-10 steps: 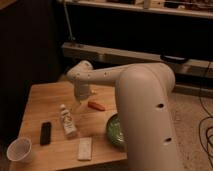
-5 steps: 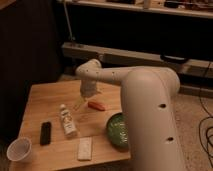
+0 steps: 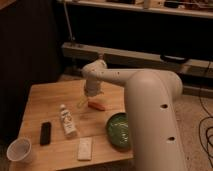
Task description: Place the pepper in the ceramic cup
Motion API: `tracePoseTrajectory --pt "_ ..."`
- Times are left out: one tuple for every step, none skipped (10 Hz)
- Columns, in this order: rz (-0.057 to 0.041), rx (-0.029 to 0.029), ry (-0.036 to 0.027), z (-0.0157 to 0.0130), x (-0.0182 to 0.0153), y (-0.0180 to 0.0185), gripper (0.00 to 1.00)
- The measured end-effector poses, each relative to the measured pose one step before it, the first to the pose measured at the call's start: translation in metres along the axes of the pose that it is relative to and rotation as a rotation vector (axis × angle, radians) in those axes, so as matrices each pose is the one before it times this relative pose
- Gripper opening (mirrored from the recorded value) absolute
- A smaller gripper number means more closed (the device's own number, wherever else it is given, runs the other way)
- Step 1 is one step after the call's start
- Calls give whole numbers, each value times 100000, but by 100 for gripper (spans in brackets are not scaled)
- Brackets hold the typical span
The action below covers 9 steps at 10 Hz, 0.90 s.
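Note:
The small orange-red pepper (image 3: 97, 105) lies on the wooden table (image 3: 50, 95), just right of centre. My gripper (image 3: 85, 102) hangs from the white arm directly left of the pepper, low over the table and close to it. A pale cup (image 3: 19, 149) stands at the table's front left corner, far from the gripper.
A green bowl (image 3: 119, 131) sits at the front right, partly behind my arm. A white tube-like bottle (image 3: 67, 121) lies left of centre. A black rectangular device (image 3: 45, 133) and a white flat packet (image 3: 85, 148) lie near the front edge. Dark shelving stands behind.
My arm has shifted slightly to the right and the gripper has come lower, closer to the pepper. The pepper and other objects have not moved.

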Motion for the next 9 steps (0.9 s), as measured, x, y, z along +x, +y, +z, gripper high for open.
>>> tracePoseTrajectory --pt "74 -30 -763 152 -28 -255 100" --pt "-739 421 -2274 210 -22 -579 100" --pt "-1403 274 -2631 117 119 -492 100" --pt "-642 305 -1079 6 113 -314 100" --pt "-3396 257 -1014 255 -169 170 100" --pt "-2739 113 -206 183 -226 251 100" --pt "-309 252 -83 53 -49 -50 100" --pt "9 189 -36 57 67 -170 100" --pt "-1791 47 79 167 -295 455 100"
